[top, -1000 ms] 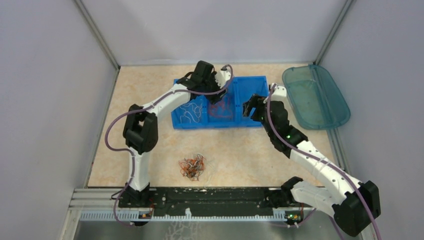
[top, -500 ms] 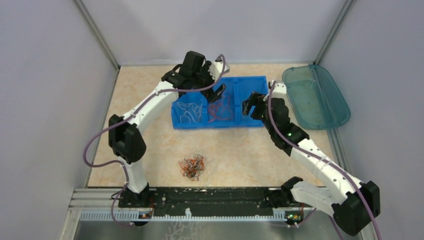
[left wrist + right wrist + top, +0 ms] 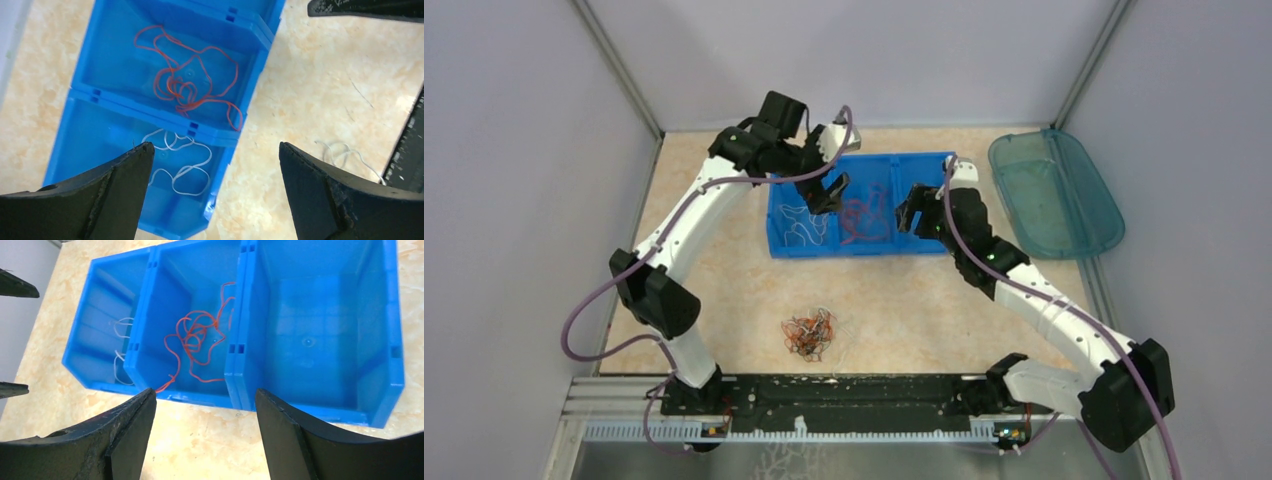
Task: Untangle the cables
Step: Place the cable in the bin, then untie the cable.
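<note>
A tangled pile of cables (image 3: 810, 334) in red-orange, white and black lies on the table's near middle. A blue three-bin tray (image 3: 784, 247) holds white cables (image 3: 801, 224) in its left bin and red-orange cables (image 3: 864, 221) in its middle bin; both show in the left wrist view, white cables (image 3: 182, 162) and red-orange cables (image 3: 192, 85), and in the right wrist view, red-orange cables (image 3: 197, 342). My left gripper (image 3: 829, 192) is open and empty above the left and middle bins. My right gripper (image 3: 908, 211) is open and empty over the tray's right part. The right bin (image 3: 315, 340) holds nothing.
A teal translucent lid (image 3: 1054, 195) lies at the back right. A loose white cable (image 3: 350, 155) lies on the table beside the tangled pile. Grey walls stand on the left, back and right. A black rail (image 3: 844, 392) runs along the near edge.
My left arm has swung left and back, its gripper moving from the middle bin toward the left bin. My right gripper has shifted a little left.
</note>
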